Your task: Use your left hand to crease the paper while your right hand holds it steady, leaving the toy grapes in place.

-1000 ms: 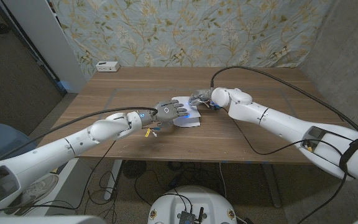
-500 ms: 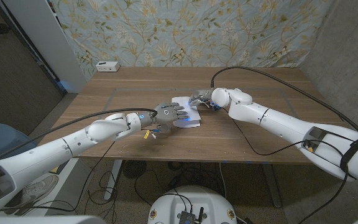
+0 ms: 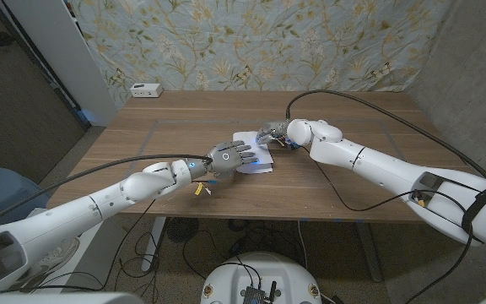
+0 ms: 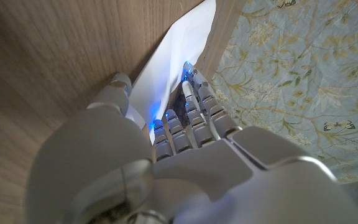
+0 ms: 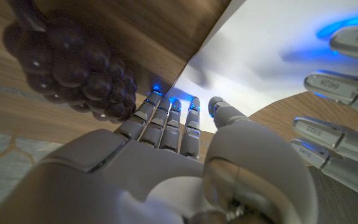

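Observation:
A white sheet of paper (image 3: 262, 164) lies at the middle of the wooden table (image 3: 353, 181). My left hand (image 3: 229, 155) is spread over the sheet's left part, fingers apart, hovering just above it. In the left wrist view its fingertips (image 4: 191, 84) reach along the paper (image 4: 173, 56). My right hand (image 3: 274, 132) is at the sheet's far right corner; in the right wrist view its fingertips (image 5: 166, 109) touch the edge of the paper (image 5: 260, 56). The dark toy grapes (image 5: 73, 62) sit on the wood just beside those fingertips. Neither hand grips anything.
A small white box (image 3: 146, 89) stands at the table's far left corner. Floral wallpaper runs behind the far edge. Bare wood stretches on both sides of the sheet. The left hand's fingers (image 5: 334, 87) show across the paper in the right wrist view.
My left hand has stayed over the paper, shifting only slightly, while its forearm has swung a little to the right. The right hand has not moved.

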`<action>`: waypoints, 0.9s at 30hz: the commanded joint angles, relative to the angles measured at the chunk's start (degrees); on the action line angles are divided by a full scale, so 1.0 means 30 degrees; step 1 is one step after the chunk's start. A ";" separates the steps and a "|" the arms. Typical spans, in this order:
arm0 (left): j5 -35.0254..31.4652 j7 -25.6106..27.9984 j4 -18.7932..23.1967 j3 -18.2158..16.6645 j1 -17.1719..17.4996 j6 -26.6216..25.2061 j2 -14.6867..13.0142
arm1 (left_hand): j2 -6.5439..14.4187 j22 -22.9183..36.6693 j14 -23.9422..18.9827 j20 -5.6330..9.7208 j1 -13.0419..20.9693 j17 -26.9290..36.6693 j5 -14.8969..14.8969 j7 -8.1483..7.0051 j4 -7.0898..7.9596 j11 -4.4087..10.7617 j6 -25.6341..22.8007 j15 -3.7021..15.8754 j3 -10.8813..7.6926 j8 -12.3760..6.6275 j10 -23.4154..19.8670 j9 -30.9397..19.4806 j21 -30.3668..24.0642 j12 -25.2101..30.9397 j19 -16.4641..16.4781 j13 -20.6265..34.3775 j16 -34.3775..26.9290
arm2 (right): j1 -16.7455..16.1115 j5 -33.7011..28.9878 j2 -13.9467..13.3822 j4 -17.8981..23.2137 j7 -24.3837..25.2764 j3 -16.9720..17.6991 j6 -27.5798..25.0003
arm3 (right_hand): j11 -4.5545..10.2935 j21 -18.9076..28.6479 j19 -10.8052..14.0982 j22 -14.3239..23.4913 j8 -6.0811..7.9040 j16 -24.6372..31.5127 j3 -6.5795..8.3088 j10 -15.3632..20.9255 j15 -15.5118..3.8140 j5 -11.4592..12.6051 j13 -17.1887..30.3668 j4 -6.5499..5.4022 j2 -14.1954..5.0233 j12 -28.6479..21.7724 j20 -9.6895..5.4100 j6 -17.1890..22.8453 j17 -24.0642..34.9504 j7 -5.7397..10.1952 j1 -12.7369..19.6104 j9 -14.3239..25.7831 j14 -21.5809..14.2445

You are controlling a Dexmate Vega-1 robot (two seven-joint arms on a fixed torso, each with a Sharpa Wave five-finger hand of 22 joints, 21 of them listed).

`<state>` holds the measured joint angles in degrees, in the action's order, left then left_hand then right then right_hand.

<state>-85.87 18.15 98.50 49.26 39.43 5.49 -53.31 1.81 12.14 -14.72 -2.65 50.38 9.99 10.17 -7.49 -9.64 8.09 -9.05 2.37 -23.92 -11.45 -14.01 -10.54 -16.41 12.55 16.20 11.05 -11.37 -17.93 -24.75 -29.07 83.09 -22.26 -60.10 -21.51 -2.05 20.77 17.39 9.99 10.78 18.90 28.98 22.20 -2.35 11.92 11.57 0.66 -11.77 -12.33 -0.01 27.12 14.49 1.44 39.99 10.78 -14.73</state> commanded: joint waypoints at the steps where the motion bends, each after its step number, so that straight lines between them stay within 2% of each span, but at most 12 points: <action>1: -0.0777 0.2115 -0.2152 0.1193 -0.0446 -0.1448 0.1140 | -0.0047 0.0048 -0.0385 -0.0030 0.0403 0.0038 0.0014 -0.0062 -0.0087 0.0048 -0.0307 0.2325 0.0026 -0.0151 -0.0316 -0.0034 -0.0138 0.0146 0.0225 0.0058 -0.0138 | 0.0122 -0.0078 0.0018 0.0053 -0.0161 -0.0022 -0.0040 | -0.0097 0.0029 0.0173 0.0093 0.0047 0.0090 -0.0087 0.0065 0.0109 -0.0069 0.0092 0.0034 0.0341 0.0017 0.0091 0.0102 0.0015 -0.0133 0.0011 0.0042 -0.0112; 2: -0.0833 0.2467 -0.2405 0.1314 -0.0498 -0.1625 0.1257 | -0.0004 0.0057 -0.0495 0.0018 0.0567 0.0042 0.0016 -0.0050 -0.0096 0.0016 -0.0488 0.2414 0.0024 -0.0196 -0.0530 -0.0039 -0.0194 0.0206 0.0331 0.0061 -0.0151 | 0.0139 -0.0082 0.0026 0.0038 -0.0187 -0.0030 -0.0046 | -0.0097 0.0021 0.0165 0.0093 0.0048 0.0087 -0.0095 0.0052 0.0092 -0.0071 0.0092 0.0041 0.0344 0.0022 0.0084 0.0105 0.0011 -0.0122 0.0011 0.0042 -0.0109; 3: -0.0840 0.2739 -0.2619 0.1427 -0.0551 -0.1767 0.1358 | 0.0092 0.0067 -0.0807 0.0026 0.0748 0.0064 0.0015 -0.0052 -0.0072 0.0218 -0.0747 0.2598 0.0028 -0.0255 -0.0795 -0.0044 -0.0252 0.0278 0.0423 0.0062 -0.0241 | 0.0153 -0.0117 0.0030 0.0035 -0.0194 -0.0052 -0.0067 | -0.0093 0.0022 0.0174 0.0093 0.0048 0.0085 -0.0102 0.0055 0.0090 -0.0072 0.0092 0.0046 0.0351 0.0022 0.0090 0.0103 0.0008 -0.0140 0.0010 0.0042 -0.0106; 8: -0.0529 0.3682 -0.3466 0.1886 -0.0817 -0.2363 0.1853 | 0.0141 0.0107 -0.1558 0.0073 0.1030 0.0096 -0.0013 -0.0286 0.0026 0.0360 -0.1729 0.2728 0.0229 -0.0483 -0.1598 -0.0059 -0.0453 0.0479 0.0751 0.0065 -0.0419 | 0.0213 -0.0172 0.0072 -0.0005 -0.0253 -0.0104 -0.0082 | -0.0104 0.0011 0.0169 0.0092 0.0052 0.0083 -0.0133 0.0063 0.0090 -0.0079 0.0092 0.0060 0.0379 0.0020 0.0090 0.0113 -0.0002 -0.0125 -0.0001 0.0042 -0.0114; 9: -0.0353 0.3977 -0.3604 0.1939 -0.0857 -0.2407 0.1913 | 0.0441 0.0130 -0.1818 0.0067 0.1059 0.0155 0.0000 -0.0299 0.0183 0.0248 -0.2213 0.2776 0.0277 -0.0582 -0.2121 -0.0068 -0.0524 0.0628 0.0825 0.0079 -0.0502 | 0.0216 -0.0147 0.0084 -0.0016 -0.0271 -0.0093 -0.0083 | -0.0102 0.0009 0.0171 0.0092 0.0051 0.0083 -0.0138 0.0075 0.0097 -0.0080 0.0092 0.0061 0.0380 0.0015 0.0094 0.0112 -0.0004 -0.0132 -0.0004 0.0042 -0.0116; 12: 0.0288 0.4602 -0.3888 0.2044 -0.0943 -0.2454 0.2045 | 0.0742 0.0175 -0.2710 0.0000 0.0973 0.0209 -0.0004 -0.0403 0.0377 0.0353 -0.3685 0.2938 0.0590 -0.0897 -0.3269 -0.0084 -0.0741 0.0912 0.1093 0.0104 -0.0748 | 0.0249 -0.0226 0.0094 0.0009 -0.0290 -0.0135 -0.0142 | -0.0095 -0.0010 0.0162 0.0092 0.0051 0.0084 -0.0167 0.0094 0.0085 -0.0087 0.0091 0.0051 0.0353 0.0010 0.0077 0.0111 -0.0005 -0.0134 -0.0028 0.0042 -0.0116; 13: 0.0487 0.4738 -0.3919 0.2065 -0.0961 -0.2456 0.2048 | 0.0975 0.0198 -0.3146 -0.0014 0.0860 0.0196 0.0016 -0.0565 0.0482 0.0433 -0.4866 0.2922 0.0686 -0.1178 -0.4315 -0.0098 -0.0866 0.1210 0.1223 0.0126 -0.0793 | 0.0246 -0.0189 0.0096 0.0013 -0.0304 -0.0112 -0.0138 | -0.0086 -0.0012 0.0161 0.0092 0.0054 0.0085 -0.0171 0.0093 0.0082 -0.0088 0.0091 0.0051 0.0354 0.0011 0.0073 0.0118 -0.0006 -0.0135 -0.0030 0.0042 -0.0121; 16: 0.0964 0.4844 -0.3894 0.2081 -0.0908 -0.2701 0.2068 | 0.1404 0.0225 -0.3830 -0.0020 0.0568 0.0139 0.0058 -0.0634 0.0691 0.0785 -0.6548 0.2914 0.0656 -0.1475 -0.5778 -0.0100 -0.1056 0.1541 0.1362 0.0134 -0.0704 | 0.0263 -0.0221 0.0101 0.0015 -0.0283 -0.0115 -0.0151 | -0.0052 -0.0019 0.0167 0.0092 0.0057 0.0089 -0.0180 0.0103 0.0090 -0.0089 0.0091 0.0056 0.0336 0.0009 0.0078 0.0128 -0.0010 -0.0132 -0.0031 0.0042 -0.0132; 18: 0.1172 0.4644 -0.3798 0.2091 -0.0878 -0.2864 0.2046 | 0.1471 0.0231 -0.4394 0.0019 0.0461 0.0040 0.0060 -0.0549 0.0641 0.0762 -0.7963 0.2720 0.0605 -0.1726 -0.6870 -0.0095 -0.1210 0.1752 0.1498 0.0120 -0.0586 | 0.0286 -0.0227 0.0117 -0.0016 -0.0295 -0.0125 -0.0143 | -0.0050 -0.0024 0.0170 0.0092 0.0058 0.0091 -0.0186 0.0109 0.0089 -0.0090 0.0091 0.0058 0.0329 0.0007 0.0079 0.0130 -0.0011 -0.0116 -0.0033 0.0041 -0.0137; 21: 0.1523 0.4283 -0.3659 0.2069 -0.0814 -0.3067 0.2027 | 0.1629 0.0237 -0.4948 0.0055 0.0193 0.0034 0.0048 -0.0454 0.0795 0.0680 -0.8559 0.2563 0.0604 -0.1760 -0.7469 -0.0084 -0.1351 0.1840 0.1690 0.0107 -0.0617 | 0.0318 -0.0213 0.0163 -0.0090 -0.0304 -0.0135 -0.0111 | -0.0079 -0.0029 0.0176 0.0092 0.0064 0.0087 -0.0187 0.0118 0.0081 -0.0088 0.0091 0.0067 0.0311 0.0005 0.0098 0.0148 -0.0016 -0.0125 -0.0026 0.0041 -0.0130; 27: 0.2694 0.3028 -0.3232 0.1654 -0.0399 -0.3855 0.2147 | 0.2248 0.0264 -0.5997 0.0275 -0.0196 0.0008 0.0065 -0.0125 0.1119 0.0502 -0.8418 0.2216 0.0409 -0.1337 -0.7352 -0.0078 -0.1749 0.1506 0.2345 0.0076 -0.0660 | 0.0372 -0.0226 0.0228 -0.0204 -0.0291 -0.0170 -0.0058 | -0.0025 -0.0046 0.0182 0.0093 0.0066 0.0092 -0.0199 0.0099 0.0064 -0.0087 0.0091 0.0078 0.0289 0.0016 0.0090 0.0156 -0.0023 -0.0124 -0.0023 0.0041 -0.0148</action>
<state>-82.86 30.33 88.11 54.91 37.07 -2.73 -47.59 7.50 12.67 -31.73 -1.90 49.93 9.85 10.16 -8.52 -7.03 9.93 -34.64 3.00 -22.40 -16.12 -36.12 -10.53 -21.06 17.64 22.48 11.18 -13.36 -17.13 -25.27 -28.71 82.93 -23.12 -60.45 -21.81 -2.05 20.76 17.62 10.06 10.78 18.90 28.71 22.20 -2.35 11.63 11.61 0.93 -10.77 -12.33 0.22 27.33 14.37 1.23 40.21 10.78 -14.73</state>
